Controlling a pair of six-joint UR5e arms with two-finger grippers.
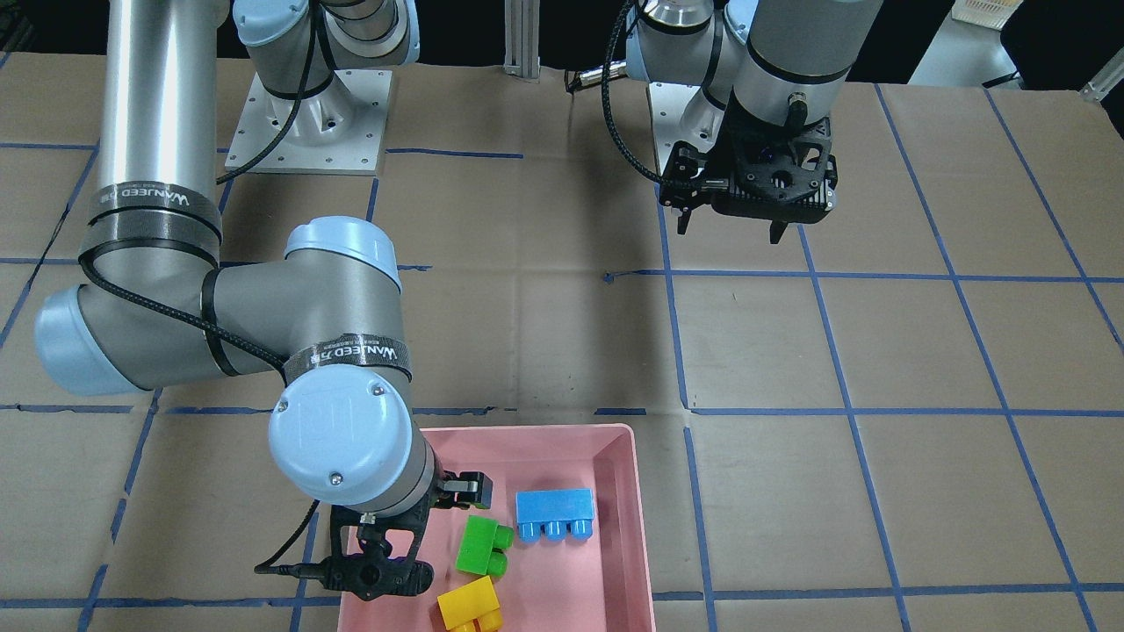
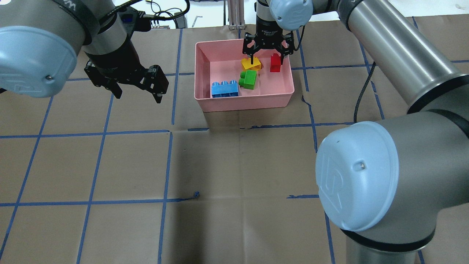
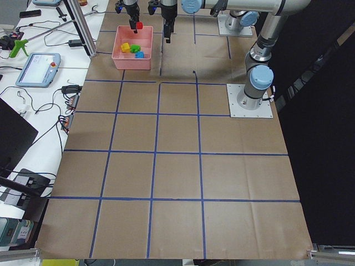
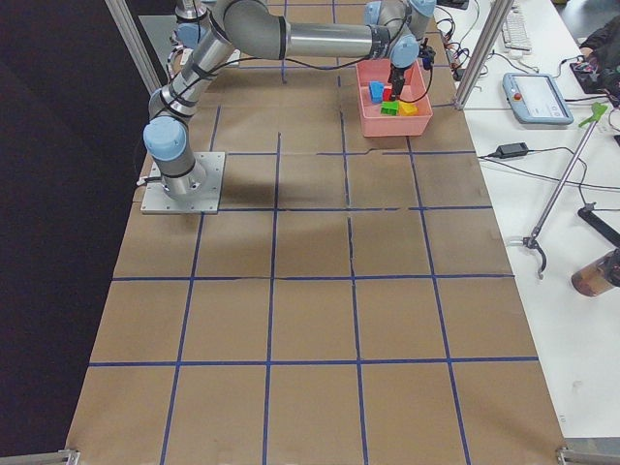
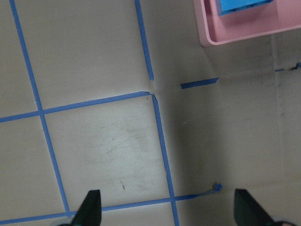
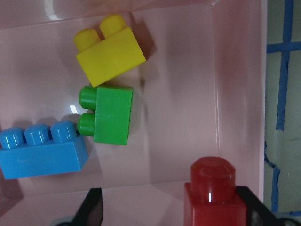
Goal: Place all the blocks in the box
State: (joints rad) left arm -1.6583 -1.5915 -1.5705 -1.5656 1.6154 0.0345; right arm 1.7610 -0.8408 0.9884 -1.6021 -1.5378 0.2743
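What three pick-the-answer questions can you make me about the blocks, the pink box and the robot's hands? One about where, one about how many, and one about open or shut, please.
1. Where is the green block?
A. On the bare table
B. Inside the box
C. On the floor

2. How many studs does the blue block have?
A. One
B. Three
C. Five

3. How is the left gripper?
A. Open, holding nothing
B. Shut on a yellow block
C. Shut on a red block

Answers:
1. B, because the green block lies on the pink floor with the box's walls around it.
2. B, because three round studs stand in a row along one side of the blue block.
3. A, because its jaws stand wide apart with nothing between them.
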